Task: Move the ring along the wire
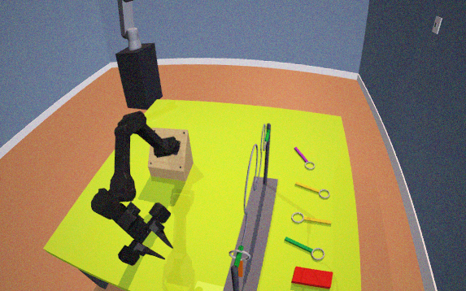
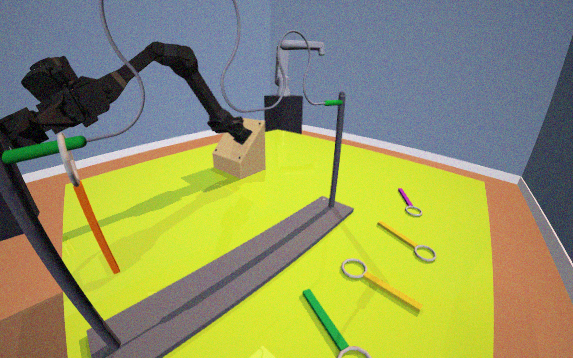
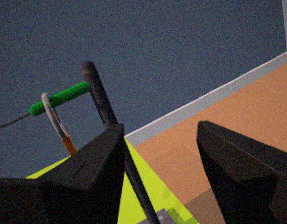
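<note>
As seen from above, the claw (image 1: 168,253) (image 2: 23,122) (image 3: 160,132) stood farthest left of the fittings on the table (image 1: 214,162) (image 2: 418,170) (image 3: 129,200): partly open, nothing held. Black arm (image 1: 122,158) (image 2: 203,92), bent, rose from a sloped wooden block (image 1: 169,172) (image 2: 225,160). Next, one grey base plate (image 1: 268,203) (image 2: 248,265) (image 3: 166,216) carried two dark posts. Ring (image 1: 229,254) (image 2: 70,167) (image 3: 54,117) hung around the green sleeve (image 1: 238,260) (image 2: 23,152) (image 3: 69,94) beside the near post (image 1: 235,278) (image 2: 43,250) (image 3: 101,102), well apart from the claw; its orange handle (image 1: 240,269) (image 2: 97,227) (image 3: 69,145) pointed down. Thin grey wire (image 1: 246,195) (image 2: 143,95) (image 3: 11,122), looped, ran to the second green sleeve (image 1: 267,135) (image 2: 333,103) at the far post (image 1: 266,162) (image 2: 337,150). Rightmost lay one purple-handled ring (image 1: 302,155) (image 2: 405,197), two with yellow handles, one green-handled ring (image 1: 299,245) (image 2: 325,320), and a red block (image 1: 312,277), near the green-handled one.
</note>
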`<control>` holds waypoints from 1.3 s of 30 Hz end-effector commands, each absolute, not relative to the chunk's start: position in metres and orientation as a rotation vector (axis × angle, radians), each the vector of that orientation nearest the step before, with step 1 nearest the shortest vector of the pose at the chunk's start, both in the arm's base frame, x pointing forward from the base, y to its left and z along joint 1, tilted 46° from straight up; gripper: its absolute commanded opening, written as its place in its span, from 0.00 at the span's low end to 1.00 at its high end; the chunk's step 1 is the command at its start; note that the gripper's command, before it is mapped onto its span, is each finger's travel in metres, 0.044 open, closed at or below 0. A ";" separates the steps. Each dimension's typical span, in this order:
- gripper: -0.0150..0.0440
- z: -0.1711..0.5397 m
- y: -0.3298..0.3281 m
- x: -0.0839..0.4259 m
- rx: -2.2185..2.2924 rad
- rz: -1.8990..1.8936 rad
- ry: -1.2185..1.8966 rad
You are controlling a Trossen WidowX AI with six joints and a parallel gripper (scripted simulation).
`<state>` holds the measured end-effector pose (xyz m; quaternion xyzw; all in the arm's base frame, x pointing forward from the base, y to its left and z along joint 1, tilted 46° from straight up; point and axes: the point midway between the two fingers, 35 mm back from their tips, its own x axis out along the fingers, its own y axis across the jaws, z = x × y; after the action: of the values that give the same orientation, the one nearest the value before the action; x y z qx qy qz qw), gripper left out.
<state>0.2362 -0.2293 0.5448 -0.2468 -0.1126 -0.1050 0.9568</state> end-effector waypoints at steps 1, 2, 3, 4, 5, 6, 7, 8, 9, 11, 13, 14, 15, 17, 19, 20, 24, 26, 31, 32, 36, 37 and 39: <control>0.53 0.513 -0.258 0.260 -0.553 -0.149 -0.179; 0.53 0.504 -0.265 0.266 -0.566 -0.132 -0.168; 0.53 0.496 -0.272 0.271 -0.581 -0.116 -0.158; 0.53 0.488 -0.278 0.276 -0.598 -0.100 -0.149; 0.53 0.479 -0.284 0.281 -0.616 -0.083 -0.141; 0.53 0.471 -0.290 0.285 -0.634 -0.067 -0.134; 0.53 0.463 -0.295 0.290 -0.652 -0.050 -0.127; 0.53 0.454 -0.301 0.294 -0.670 -0.033 -0.121; 0.53 0.446 -0.306 0.297 -0.688 -0.016 -0.116; 0.53 0.428 -0.316 0.304 -0.726 0.018 -0.109; 0.53 0.414 -0.324 0.311 -0.760 0.049 -0.105; 0.53 0.407 -0.329 0.316 -0.776 0.064 -0.105; 0.53 0.401 -0.333 0.320 -0.791 0.078 -0.104; 0.53 0.389 -0.340 0.326 -0.818 0.103 -0.105; 0.53 0.385 -0.342 0.329 -0.827 0.112 -0.106; 0.53 0.385 -0.342 0.329 -0.827 0.112 -0.106; 0.53 0.385 -0.342 0.329 -0.827 0.112 -0.106; 0.53 0.386 -0.341 0.330 -0.827 0.112 -0.106; 0.53 0.413 -0.311 0.361 -0.826 0.110 -0.110; 0.53 0.418 -0.304 0.366 -0.825 0.110 -0.110; 0.53 0.421 -0.298 0.373 -0.825 0.110 -0.111; 0.53 0.421 -0.298 0.373 -0.825 0.110 -0.111; 0.53 0.421 -0.298 0.374 -0.825 0.110 -0.111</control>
<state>0.3726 -0.2932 0.4238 -0.4027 -0.0599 0.0606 0.9114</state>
